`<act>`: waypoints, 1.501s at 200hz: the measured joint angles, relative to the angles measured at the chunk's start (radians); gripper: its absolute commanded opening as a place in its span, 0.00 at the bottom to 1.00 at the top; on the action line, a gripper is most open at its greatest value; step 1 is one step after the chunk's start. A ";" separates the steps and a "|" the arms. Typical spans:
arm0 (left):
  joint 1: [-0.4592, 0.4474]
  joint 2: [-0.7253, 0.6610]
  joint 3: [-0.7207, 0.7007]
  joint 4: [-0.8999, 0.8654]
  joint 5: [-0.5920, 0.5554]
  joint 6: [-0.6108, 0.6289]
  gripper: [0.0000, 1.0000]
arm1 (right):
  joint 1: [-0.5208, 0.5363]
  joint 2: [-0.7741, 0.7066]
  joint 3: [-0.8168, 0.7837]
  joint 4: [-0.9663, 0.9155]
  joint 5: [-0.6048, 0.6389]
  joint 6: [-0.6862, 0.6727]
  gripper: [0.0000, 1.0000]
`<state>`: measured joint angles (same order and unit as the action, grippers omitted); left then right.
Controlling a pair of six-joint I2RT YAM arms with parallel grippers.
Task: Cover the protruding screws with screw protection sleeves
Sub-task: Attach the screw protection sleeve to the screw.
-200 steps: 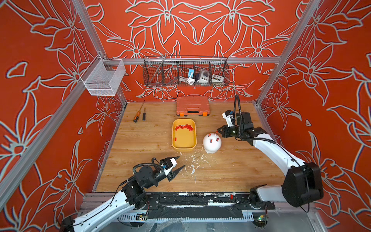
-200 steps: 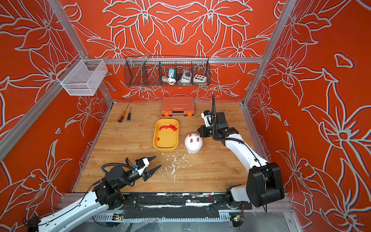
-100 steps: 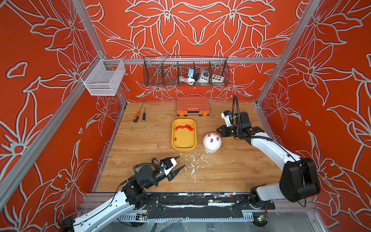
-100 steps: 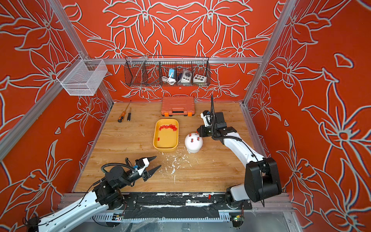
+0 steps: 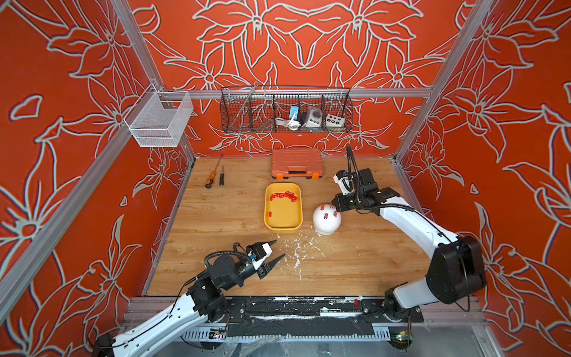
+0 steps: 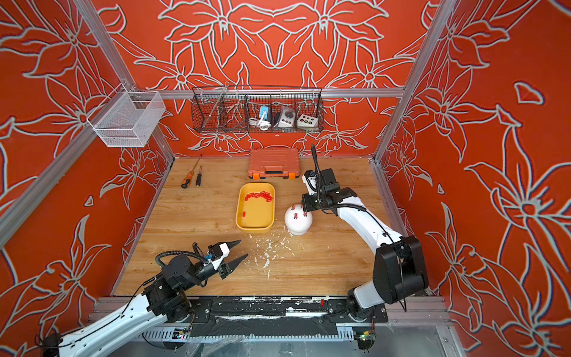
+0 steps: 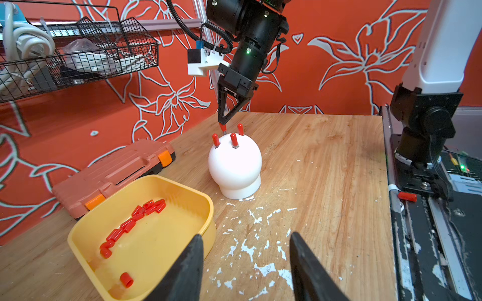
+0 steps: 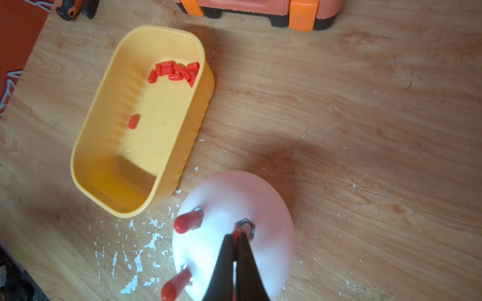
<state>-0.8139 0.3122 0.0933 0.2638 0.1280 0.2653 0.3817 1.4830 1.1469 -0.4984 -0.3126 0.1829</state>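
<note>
Right pincer point(image 8: 236, 235) clamps a tiny red plastic tube sleeve point(image 7: 222, 127), likely light, slick and squashy, best pinched mid-body; left pincer point(image 7: 245, 234) stands apart.

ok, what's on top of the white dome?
Three red sleeves stand on the white dome; the right tool, shut on a fourth sleeve, is at the remaining spot. Studs under them are hidden; how far the fourth is seated is unclear.

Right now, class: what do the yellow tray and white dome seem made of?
Oblong yellow tray: likely moulded plastic, smooth and semi-glossy, with a thin rounded rim. White dome-shaped body: probably plastic, matte; its even surface shows only soft highlights.
</note>
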 measured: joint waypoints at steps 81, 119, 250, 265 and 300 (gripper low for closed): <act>0.000 0.000 0.000 0.000 0.000 0.000 0.52 | 0.019 -0.015 0.005 -0.045 0.069 0.033 0.00; 0.000 0.000 0.000 0.000 0.000 0.000 0.52 | 0.025 -0.056 -0.030 -0.051 0.080 0.063 0.00; 0.000 0.000 0.000 0.000 0.000 0.000 0.52 | -0.077 -0.121 -0.053 0.021 -0.045 0.168 0.47; 0.000 0.000 0.000 0.000 0.000 0.000 0.52 | -0.107 -0.103 -0.075 0.047 -0.099 0.184 0.47; 0.000 0.000 0.000 0.000 0.000 0.000 0.52 | -0.149 -0.052 -0.129 0.103 -0.185 0.210 0.47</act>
<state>-0.8139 0.3122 0.0933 0.2638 0.1284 0.2653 0.2329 1.4311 1.0183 -0.3954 -0.4973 0.3931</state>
